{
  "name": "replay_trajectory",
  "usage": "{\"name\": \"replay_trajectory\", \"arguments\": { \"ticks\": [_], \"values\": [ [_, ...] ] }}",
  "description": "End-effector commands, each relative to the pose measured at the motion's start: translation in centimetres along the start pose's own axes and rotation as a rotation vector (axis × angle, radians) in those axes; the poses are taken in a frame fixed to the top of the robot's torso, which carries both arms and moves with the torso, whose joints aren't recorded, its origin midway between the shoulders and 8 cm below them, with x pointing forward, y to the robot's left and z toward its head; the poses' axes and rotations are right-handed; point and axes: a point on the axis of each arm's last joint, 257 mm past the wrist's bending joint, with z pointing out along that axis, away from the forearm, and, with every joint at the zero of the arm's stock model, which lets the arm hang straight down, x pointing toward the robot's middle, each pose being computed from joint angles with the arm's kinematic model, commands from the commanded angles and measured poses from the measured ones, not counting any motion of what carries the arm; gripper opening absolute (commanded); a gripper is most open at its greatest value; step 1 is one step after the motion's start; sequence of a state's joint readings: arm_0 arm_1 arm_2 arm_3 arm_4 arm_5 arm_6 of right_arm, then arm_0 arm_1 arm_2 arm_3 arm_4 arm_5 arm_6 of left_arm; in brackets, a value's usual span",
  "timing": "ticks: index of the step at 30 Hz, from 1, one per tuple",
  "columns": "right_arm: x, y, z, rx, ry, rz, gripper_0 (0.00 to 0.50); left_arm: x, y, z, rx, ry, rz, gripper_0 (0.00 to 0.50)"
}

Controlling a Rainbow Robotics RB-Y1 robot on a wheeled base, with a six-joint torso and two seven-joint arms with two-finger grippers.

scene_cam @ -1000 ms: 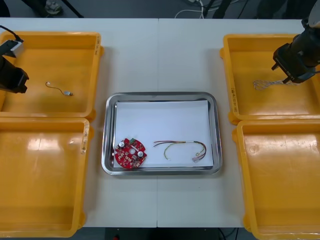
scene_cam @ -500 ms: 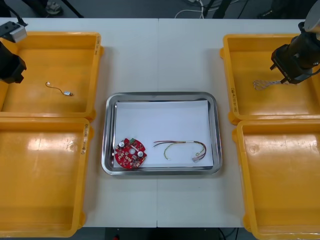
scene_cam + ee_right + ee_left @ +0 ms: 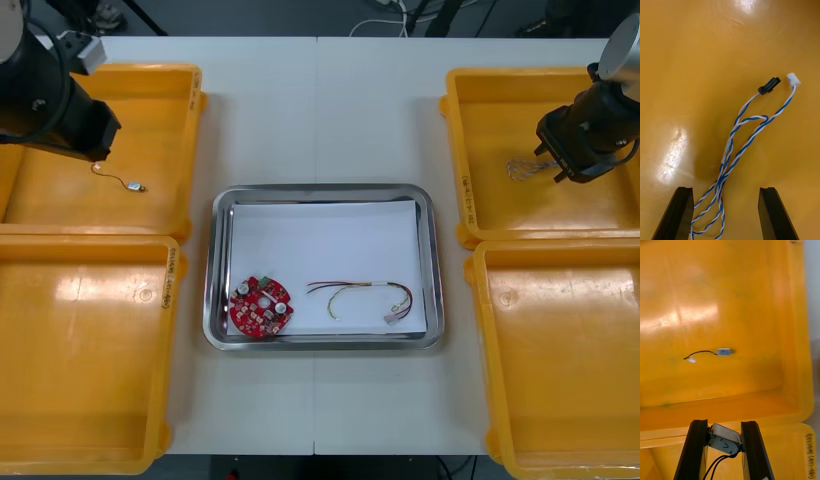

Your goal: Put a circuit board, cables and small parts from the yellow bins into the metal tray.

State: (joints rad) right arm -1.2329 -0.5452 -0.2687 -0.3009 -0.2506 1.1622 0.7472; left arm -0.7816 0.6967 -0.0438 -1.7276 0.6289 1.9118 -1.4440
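Two arms: left hand [image 3: 724, 424] clamps small metal part [image 3: 725, 441]; right hand [image 3: 725, 192] wide over cable [image 3: 738, 150].

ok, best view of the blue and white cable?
Right wrist view: the twisted blue and white cable, both connectors clear, lies between the open jaws of the right gripper. Front view gives a faint tangle by that gripper.

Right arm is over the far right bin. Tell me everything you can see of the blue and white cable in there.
The twisted blue and white cable is a thin wire pair, folded back on itself in loose loops and lying flat on the floor of the far right yellow bin. One end carries a small black connector, the other a white one; the two lie near each other, not touching. The looped end sits between the open fingers of the right gripper, which are not closed on it.
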Motion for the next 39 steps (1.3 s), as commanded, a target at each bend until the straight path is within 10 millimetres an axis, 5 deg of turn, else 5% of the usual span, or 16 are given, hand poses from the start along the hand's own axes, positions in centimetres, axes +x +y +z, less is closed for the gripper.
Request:
{"name": "replay_trajectory", "arguments": {
  "ticks": [1, 24, 39],
  "values": [
    [-0.6, 4.6, -2.8, -0.099, -0.017, 0.064, 0.500, -0.2, -4.3, -0.4, 0.042, -0.024, -0.011, 0.000],
    [0.9, 3.6, -1.3, -0.084, 0.031, 0.100, 0.500, -0.5, -17.5, 2.3, 0.159, -0.061, -0.015, 0.000],
    [1.4, 1.9, 0.1, -0.062, 0.042, 0.120, 0.500, 0.1, -20.6, 5.8, 0.157, -0.042, 0.011, 0.000]
  ]
}}
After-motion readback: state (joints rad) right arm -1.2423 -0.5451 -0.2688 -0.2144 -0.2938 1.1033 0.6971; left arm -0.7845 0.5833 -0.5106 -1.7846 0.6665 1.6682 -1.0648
